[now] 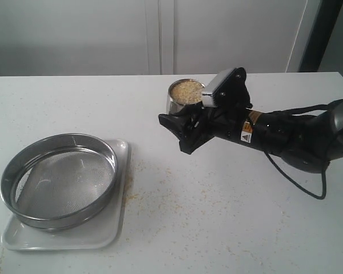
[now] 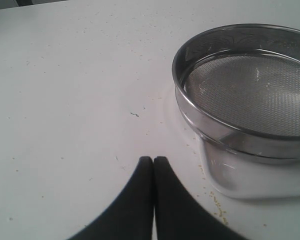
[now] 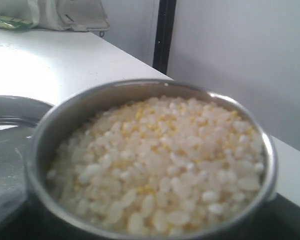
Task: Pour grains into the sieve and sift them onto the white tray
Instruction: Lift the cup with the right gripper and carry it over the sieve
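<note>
The sieve rests empty on the white tray at the table's front left. A small steel cup is held upright in the air, heaped with the grains, pale ones mixed with yellow. My right gripper reaches in from the right. Its black fingers are closed on the cup. My left gripper is shut and empty over bare table beside the tray. It does not show in the exterior view.
Stray grains lie scattered on the white table right of the tray, and a few lie by the tray's corner. The right arm's cable droops onto the table. The table's edge runs close behind the cup.
</note>
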Controlling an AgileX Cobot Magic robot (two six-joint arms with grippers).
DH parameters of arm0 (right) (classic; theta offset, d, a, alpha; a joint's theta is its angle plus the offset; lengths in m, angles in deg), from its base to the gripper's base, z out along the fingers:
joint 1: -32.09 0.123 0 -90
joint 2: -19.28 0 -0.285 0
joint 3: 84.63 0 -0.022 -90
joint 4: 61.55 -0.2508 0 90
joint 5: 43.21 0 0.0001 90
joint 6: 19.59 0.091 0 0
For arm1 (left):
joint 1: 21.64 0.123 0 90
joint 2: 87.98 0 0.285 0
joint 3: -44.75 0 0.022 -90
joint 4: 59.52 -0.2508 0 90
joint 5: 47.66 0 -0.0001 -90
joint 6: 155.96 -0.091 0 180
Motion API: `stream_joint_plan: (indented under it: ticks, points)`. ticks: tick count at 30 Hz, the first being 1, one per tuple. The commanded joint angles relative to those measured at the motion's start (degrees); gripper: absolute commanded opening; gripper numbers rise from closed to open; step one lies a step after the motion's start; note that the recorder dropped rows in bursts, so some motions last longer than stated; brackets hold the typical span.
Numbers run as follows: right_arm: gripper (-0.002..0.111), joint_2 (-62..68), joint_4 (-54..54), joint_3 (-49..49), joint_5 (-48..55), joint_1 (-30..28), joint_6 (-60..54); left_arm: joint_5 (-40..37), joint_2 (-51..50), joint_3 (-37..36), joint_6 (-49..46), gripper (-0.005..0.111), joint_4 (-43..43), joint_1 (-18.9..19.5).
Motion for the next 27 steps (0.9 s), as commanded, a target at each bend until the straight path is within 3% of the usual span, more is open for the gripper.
stream_joint_plan:
  ticks: [1,9,20,27]
  points:
    - [0.000,-2.88,-0.25,0.27,0.88,3.50,1.58,0.12,0.28,-0.11,0.25,0.000,0.44,0.12]
    - [0.000,-3.68,-0.11,-0.18,3.85,9.33,5.62,0.12,0.28,-0.11,0.25,0.000,0.44,0.12]
    - [0.000,-3.68,-0.11,-7.40,19.62,18.25,10.03,0.12,0.28,-0.11,0.25,0.000,0.44,0.12]
    - [0.000,-3.68,-0.11,-12.07,23.78,21.25,11.11,0.12,0.28,-0.11,0.25,0.000,0.44,0.12]
